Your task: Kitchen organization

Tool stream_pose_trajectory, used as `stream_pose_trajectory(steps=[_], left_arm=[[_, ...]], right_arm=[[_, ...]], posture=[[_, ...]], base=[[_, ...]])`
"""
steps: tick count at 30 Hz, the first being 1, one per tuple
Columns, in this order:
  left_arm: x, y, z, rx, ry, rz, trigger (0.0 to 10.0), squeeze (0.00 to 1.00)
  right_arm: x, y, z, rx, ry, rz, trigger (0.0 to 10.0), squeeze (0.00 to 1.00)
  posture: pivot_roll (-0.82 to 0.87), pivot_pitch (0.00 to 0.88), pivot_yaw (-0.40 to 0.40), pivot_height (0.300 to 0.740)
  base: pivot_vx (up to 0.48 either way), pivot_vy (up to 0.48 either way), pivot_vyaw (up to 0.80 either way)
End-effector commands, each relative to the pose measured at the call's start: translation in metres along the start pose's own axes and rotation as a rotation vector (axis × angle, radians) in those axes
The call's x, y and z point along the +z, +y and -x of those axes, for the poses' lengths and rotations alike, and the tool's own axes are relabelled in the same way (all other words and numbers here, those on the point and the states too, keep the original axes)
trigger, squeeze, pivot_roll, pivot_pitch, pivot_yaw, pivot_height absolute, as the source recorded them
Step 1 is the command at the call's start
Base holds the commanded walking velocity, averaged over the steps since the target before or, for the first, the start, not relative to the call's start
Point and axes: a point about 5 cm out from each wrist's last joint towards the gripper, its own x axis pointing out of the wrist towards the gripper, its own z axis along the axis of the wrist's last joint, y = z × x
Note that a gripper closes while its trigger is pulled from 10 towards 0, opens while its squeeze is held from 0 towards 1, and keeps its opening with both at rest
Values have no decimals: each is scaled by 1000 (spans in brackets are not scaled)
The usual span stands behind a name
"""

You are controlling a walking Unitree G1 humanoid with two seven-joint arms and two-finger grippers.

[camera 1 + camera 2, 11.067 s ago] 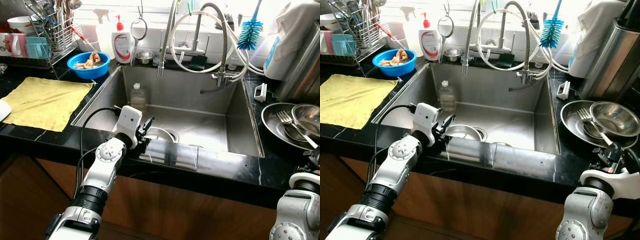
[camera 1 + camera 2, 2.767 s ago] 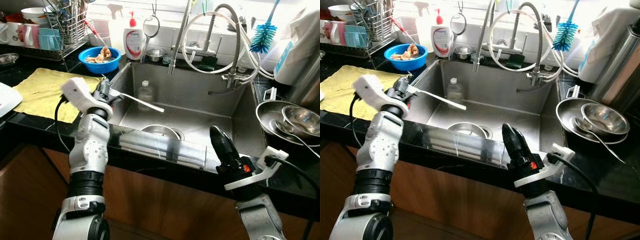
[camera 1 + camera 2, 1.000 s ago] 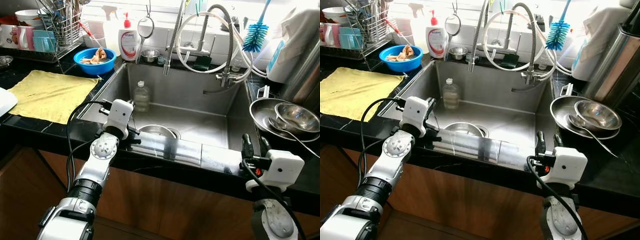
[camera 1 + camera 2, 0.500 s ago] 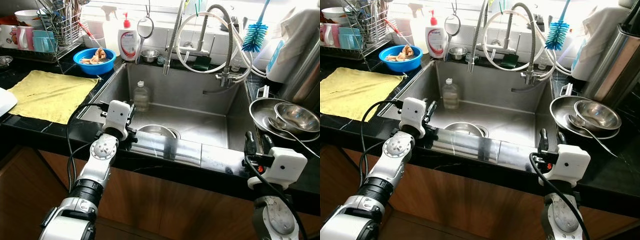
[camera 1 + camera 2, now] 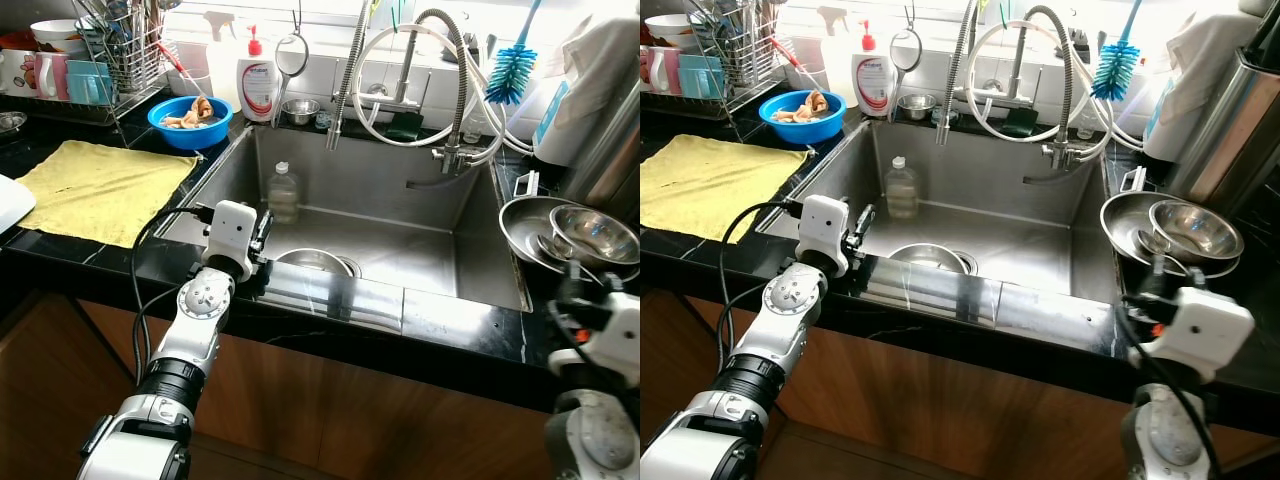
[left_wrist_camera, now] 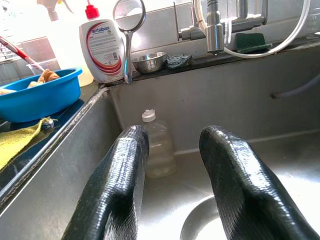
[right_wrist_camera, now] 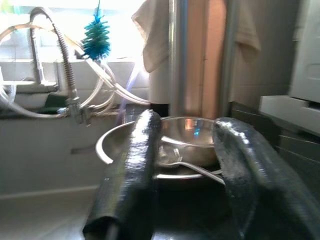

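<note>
Biggest worry, I'd say: the right gripper, spread open and empty, is pointing at the stacked steel bowls with a spoon lying in them, so a clumsy grab could be sending the lot clattering into the sink. Going left to right: yellow cloth is lying on black counter, the left gripper is hovering open and empty over the sink's near left corner, bowl and bottle inside.

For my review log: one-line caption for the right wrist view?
Open right gripper faces stacked steel bowls holding a spoon.
</note>
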Motion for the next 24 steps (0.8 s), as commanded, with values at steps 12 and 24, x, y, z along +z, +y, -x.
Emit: stream_pose_trajectory(steps=[12, 24], left_arm=[[7, 4, -2, 4, -22, 9, 10000, 0], [8, 1, -2, -7, -27, 9, 10000, 0]], right_arm=[[-2, -34, -1, -250, 35, 12, 10000, 0], [-3, -45, -10, -210, 65, -112, 10000, 0]], posture=[[34, 0, -26, 740], [37, 0, -27, 740]], base=[[0, 0, 0], [0, 0, 0]])
